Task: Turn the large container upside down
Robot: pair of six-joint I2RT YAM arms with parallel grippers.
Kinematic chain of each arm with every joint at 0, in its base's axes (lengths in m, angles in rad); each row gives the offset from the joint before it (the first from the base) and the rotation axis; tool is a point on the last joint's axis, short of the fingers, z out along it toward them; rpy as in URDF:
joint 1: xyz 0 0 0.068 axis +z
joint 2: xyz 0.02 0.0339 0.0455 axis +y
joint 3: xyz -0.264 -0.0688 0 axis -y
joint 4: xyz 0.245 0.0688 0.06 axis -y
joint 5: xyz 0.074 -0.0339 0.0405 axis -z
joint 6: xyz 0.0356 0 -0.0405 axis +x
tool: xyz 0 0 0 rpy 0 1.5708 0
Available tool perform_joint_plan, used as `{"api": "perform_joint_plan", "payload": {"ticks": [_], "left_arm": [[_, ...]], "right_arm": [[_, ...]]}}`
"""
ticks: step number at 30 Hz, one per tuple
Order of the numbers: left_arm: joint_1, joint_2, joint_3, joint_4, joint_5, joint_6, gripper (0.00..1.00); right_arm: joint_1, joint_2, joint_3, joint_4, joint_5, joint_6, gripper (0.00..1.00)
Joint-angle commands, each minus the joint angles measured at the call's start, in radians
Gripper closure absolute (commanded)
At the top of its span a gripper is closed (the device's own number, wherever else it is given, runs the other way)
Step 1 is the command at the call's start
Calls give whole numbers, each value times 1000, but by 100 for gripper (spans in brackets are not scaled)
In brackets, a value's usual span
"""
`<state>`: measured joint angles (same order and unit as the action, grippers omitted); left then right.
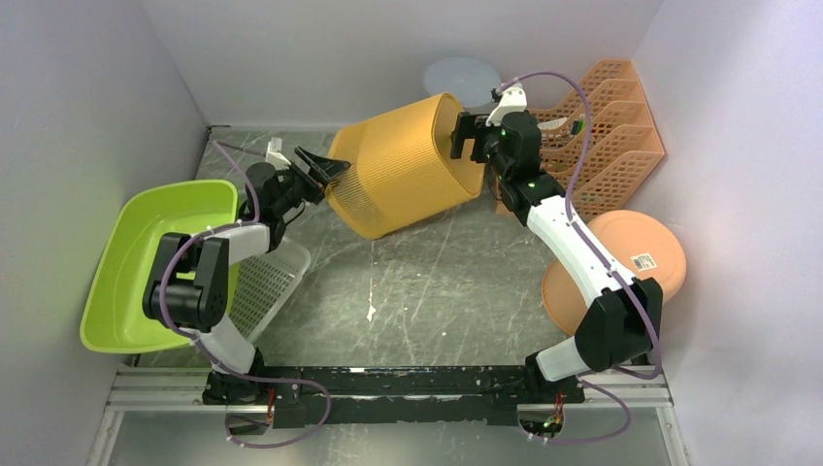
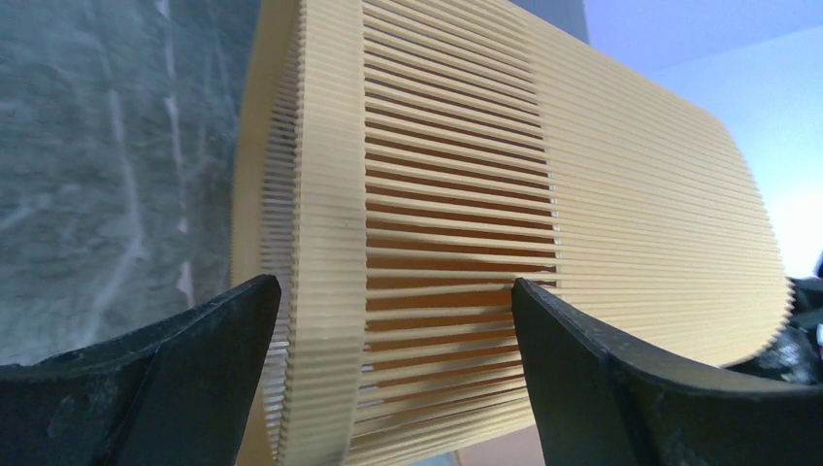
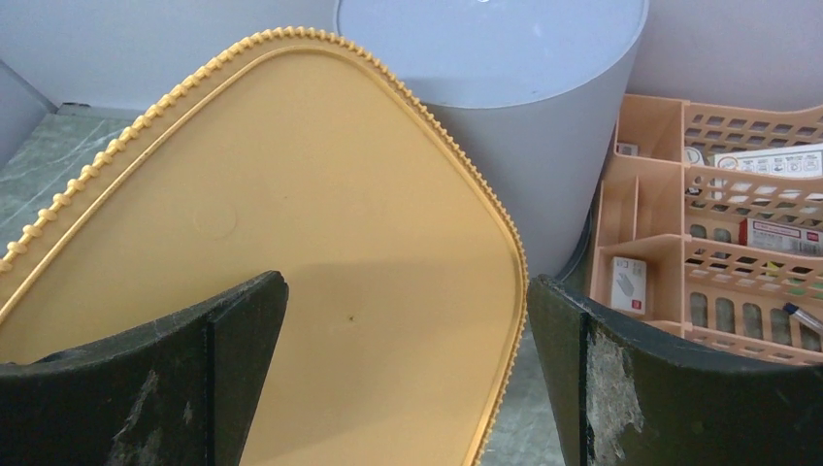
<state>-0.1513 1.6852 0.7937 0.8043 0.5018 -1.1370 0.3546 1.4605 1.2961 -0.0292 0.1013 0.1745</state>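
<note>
The large container (image 1: 403, 165) is an orange ribbed basket. It lies tilted on its side at the back middle of the table, mouth to the left and flat base to the right. My left gripper (image 1: 325, 170) is open at its rim. In the left wrist view (image 2: 393, 286) the slatted wall (image 2: 456, 194) and rim band sit between the spread fingers. My right gripper (image 1: 466, 138) is open at the base end. In the right wrist view (image 3: 408, 282) the smooth orange base (image 3: 291, 214) fills the space between the fingers. I cannot tell whether the fingers touch the container.
A green tub (image 1: 146, 252) and a white mesh basket (image 1: 267, 282) lie at the left. A grey round bin (image 1: 461, 78) stands behind the container. An orange file organizer (image 1: 611, 126) and a peach plate (image 1: 626, 257) are at the right. Walls close off three sides.
</note>
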Motion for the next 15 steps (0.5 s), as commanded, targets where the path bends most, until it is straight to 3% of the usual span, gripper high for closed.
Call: {"api": "perform_joint_plan", "payload": {"ticks": [1,11,15], "left_arm": [[-21,-25,41,-358,-93,184,1],[-26,-42,103,-520,-228,290,0],[-48,-60,170,-645,-356,374,0]], "right_arm": [[62,54,-14,-127,-115,-10,0],[85,90,3,-129,-114,-9,0],[99,118,26,-135,-111,-12,0]]}}
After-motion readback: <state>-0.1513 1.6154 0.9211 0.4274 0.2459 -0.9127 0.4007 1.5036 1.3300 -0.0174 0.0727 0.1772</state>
